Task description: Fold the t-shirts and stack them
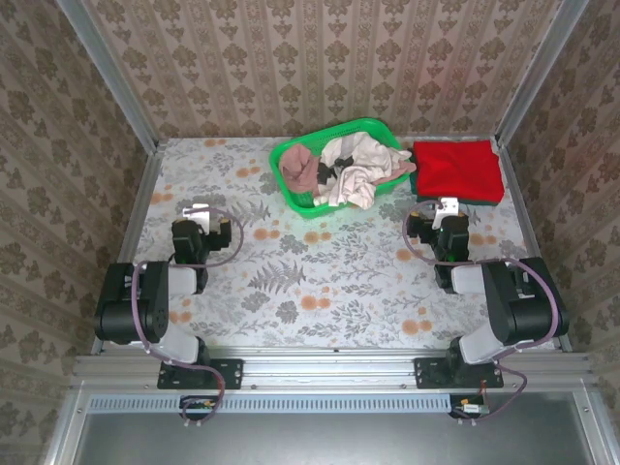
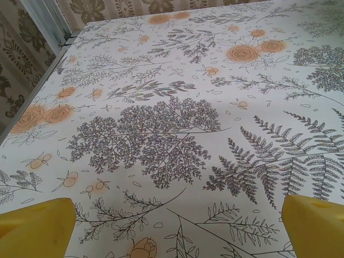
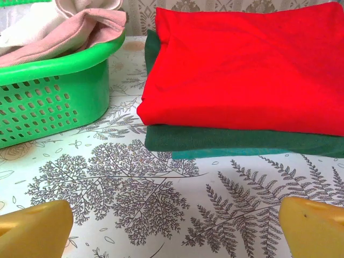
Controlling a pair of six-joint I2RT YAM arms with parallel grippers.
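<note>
Here the left gripper [image 1: 200,209] stands wide apart over the tablecloth [image 1: 291,276]; the basket [image 1: 334,130] holds the crumpled pink-brown shirt [image 1: 298,167] and cream shirt [image 1: 355,180]; beside it the folded red shirt [image 1: 457,167] lies on the dark green shirt [image 3: 226,141], with the right gripper [image 1: 447,207], fingers spread and empty, before them.

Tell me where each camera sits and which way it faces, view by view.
Top external: above, behind the arms, looking down at the table; left gripper and right gripper show.
Left wrist: low over the table, facing forward; own yellow fingertips, open.
Right wrist: low, facing the red t-shirt atop the dark green t-shirt; own yellow fingertips.
Shared: top and right wrist both show the green basket.
</note>
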